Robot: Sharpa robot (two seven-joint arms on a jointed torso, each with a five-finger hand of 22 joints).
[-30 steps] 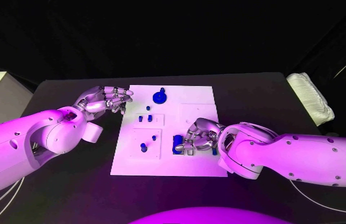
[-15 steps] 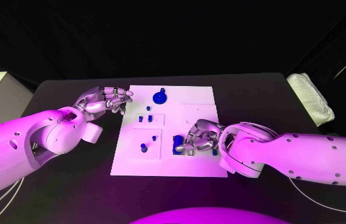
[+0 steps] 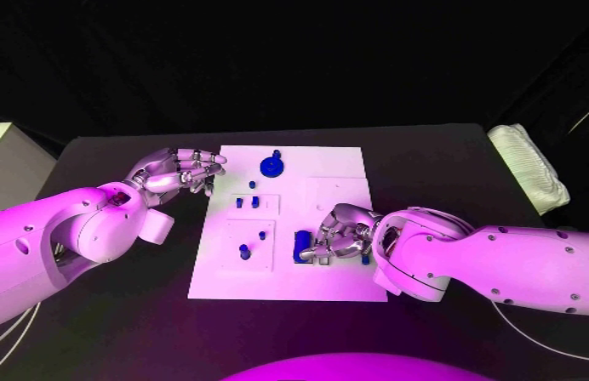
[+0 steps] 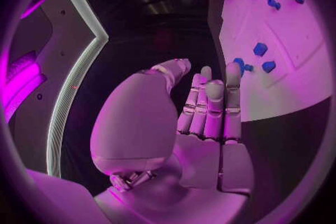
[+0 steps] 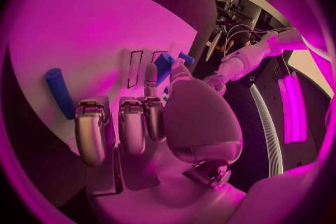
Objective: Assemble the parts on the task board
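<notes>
I have the right hand [image 3: 338,235] over the task board [image 3: 344,164] at its near right part, fingers curled close by the tall blue block [image 3: 303,244], likely to seat it; whether they actually clamp it I cannot tell. The left hand [image 3: 178,173] hovers at the board's far left edge, fingers loosely curled and apart, holding nothing, parked clear I guess. Other parts: round knobbed piece [image 3: 272,165] at far end, small pegs [image 3: 248,201] mid-left, one peg [image 3: 246,250] near-left

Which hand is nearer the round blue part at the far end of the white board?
Left. The left hand hovers beside the board's far left corner, near the round blue part; the right hand works at the board's near end.
</notes>
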